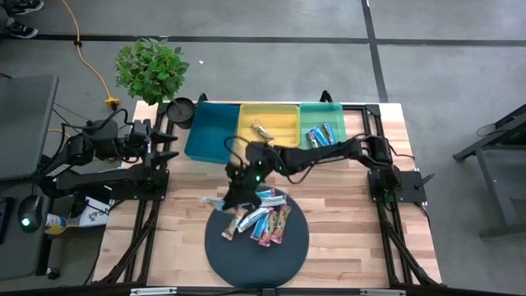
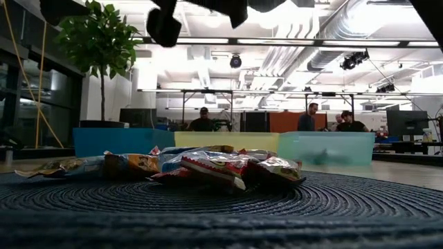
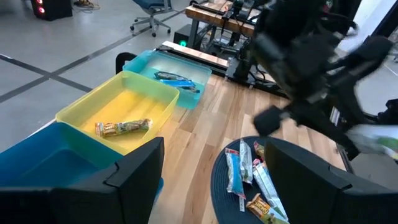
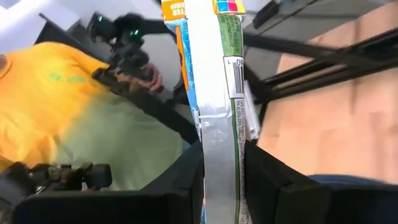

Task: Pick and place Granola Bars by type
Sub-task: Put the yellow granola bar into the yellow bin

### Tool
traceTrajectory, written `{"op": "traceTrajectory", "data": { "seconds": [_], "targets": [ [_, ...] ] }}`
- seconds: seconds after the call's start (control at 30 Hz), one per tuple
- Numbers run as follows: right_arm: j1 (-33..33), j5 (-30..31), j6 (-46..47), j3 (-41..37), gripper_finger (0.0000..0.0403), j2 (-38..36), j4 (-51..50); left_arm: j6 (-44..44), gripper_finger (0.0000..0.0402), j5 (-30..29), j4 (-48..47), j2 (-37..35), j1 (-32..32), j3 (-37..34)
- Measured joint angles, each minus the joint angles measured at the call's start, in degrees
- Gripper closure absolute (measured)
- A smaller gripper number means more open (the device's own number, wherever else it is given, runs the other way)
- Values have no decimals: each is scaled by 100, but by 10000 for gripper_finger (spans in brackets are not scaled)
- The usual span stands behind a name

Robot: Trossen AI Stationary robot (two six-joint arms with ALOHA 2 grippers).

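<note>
Several granola bars (image 1: pixel 259 220) in shiny wrappers lie in a pile on a round dark mat (image 1: pixel 246 261), also in the low view (image 2: pixel 208 166). My right gripper (image 1: pixel 236 191) hovers over the mat's far-left part, high above the pile (image 2: pixel 166 24), shut on one bar (image 4: pixel 214 74) with a silver back seam, barcode and green print. One bar (image 1: pixel 261 130) lies in the yellow bin (image 1: pixel 283 115). Blue bars (image 1: pixel 320 136) lie in the teal bin (image 1: pixel 333 111). My left gripper (image 3: pixel 211 168) waits open at the table's left side (image 1: pixel 168 152). My right gripper pinches the bar between its two fingers (image 4: pixel 267 180), on the wrapper's long side edges at one end (image 4: pixel 217 155). The fingers lie along the bar, which sticks out well past the fingertips. It is lifted clear of the pile.
A blue bin (image 1: pixel 209 131) stands left of the yellow one along the far edge. A potted plant (image 1: pixel 150 70) and a black pot (image 1: pixel 181 111) sit at the far-left corner. Bare wood shows left and right of the mat. People stand in the room behind (image 2: pixel 308 117).
</note>
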Motion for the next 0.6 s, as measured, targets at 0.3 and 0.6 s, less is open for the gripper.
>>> {"op": "traceTrajectory", "data": {
  "seconds": [0.3, 0.6],
  "targets": [
    [-1058, -150, -396, 0, 342, 0, -263, 0, 129, 0, -23, -1, 0, 2],
    [-2262, 598, -1794, -2, 344, -437, -2364, 0, 129, -2, -28, 0, 0, 0]
  ]
}}
